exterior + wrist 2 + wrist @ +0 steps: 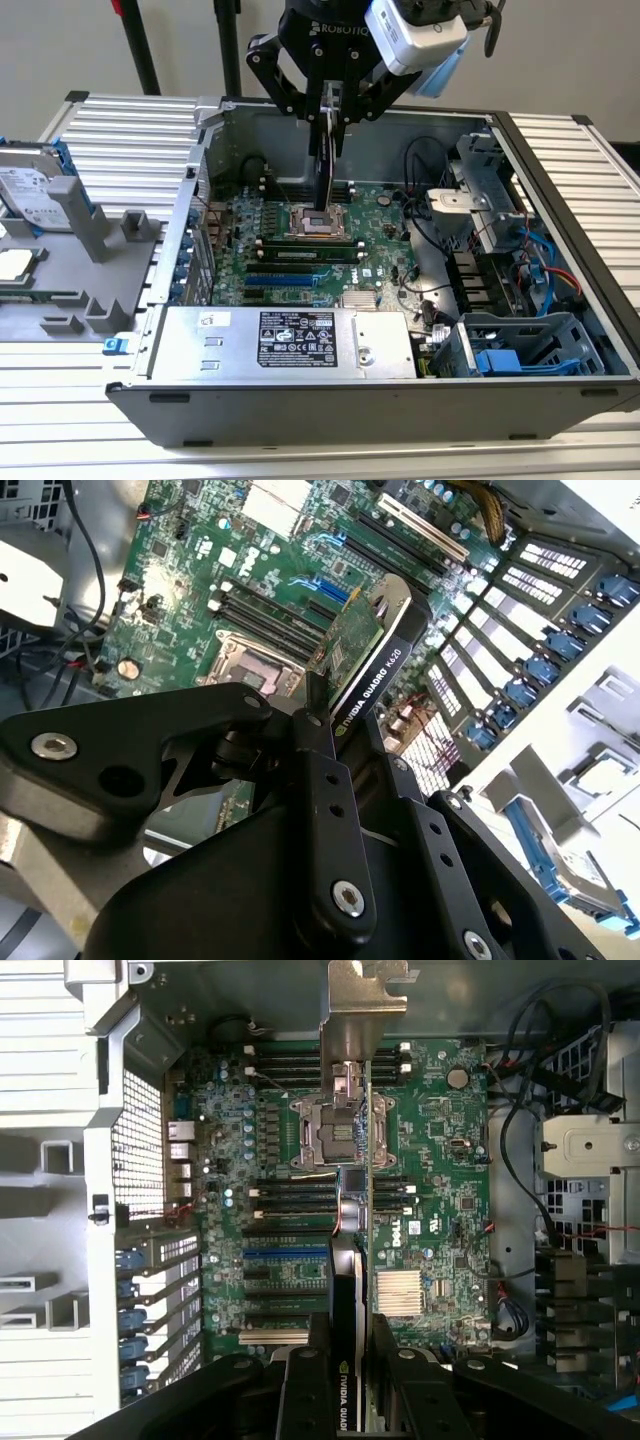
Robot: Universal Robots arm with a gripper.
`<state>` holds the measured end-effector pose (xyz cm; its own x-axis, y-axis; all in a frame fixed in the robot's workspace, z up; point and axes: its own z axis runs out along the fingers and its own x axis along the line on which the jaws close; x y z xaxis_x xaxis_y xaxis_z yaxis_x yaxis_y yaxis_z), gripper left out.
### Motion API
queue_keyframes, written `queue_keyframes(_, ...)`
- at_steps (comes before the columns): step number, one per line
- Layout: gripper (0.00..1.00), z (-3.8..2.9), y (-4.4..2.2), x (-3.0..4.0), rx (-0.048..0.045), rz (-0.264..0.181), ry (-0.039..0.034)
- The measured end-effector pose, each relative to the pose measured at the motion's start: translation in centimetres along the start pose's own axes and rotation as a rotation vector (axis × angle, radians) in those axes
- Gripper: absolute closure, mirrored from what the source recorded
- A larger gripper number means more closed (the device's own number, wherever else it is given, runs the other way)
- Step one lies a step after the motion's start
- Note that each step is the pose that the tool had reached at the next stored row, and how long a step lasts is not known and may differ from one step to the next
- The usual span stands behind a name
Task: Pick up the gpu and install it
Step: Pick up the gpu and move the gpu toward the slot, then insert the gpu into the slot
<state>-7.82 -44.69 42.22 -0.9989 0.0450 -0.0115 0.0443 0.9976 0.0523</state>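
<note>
The claw (331,125) clamps the gpu (362,652), white lettering on its black shroud, above the motherboard (430,1160).

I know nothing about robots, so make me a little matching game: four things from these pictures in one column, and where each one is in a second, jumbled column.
Things
1. gpu
2. hard drive
3. motherboard
4. silver labelled box

Places
A. lying flat on the floor of the open case
B. outside the case, at the exterior view's left
C. gripped in the tool, hanging on edge above the case's inside
D. inside the case, along its near wall

Pairs: 1-C; 2-B; 3-A; 4-D
</note>
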Motion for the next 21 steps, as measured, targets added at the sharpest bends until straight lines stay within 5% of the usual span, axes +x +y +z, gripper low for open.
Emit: queue_keyframes(21,1.00,-0.01,0.00,0.00,-0.0003,-0.044,0.0024)
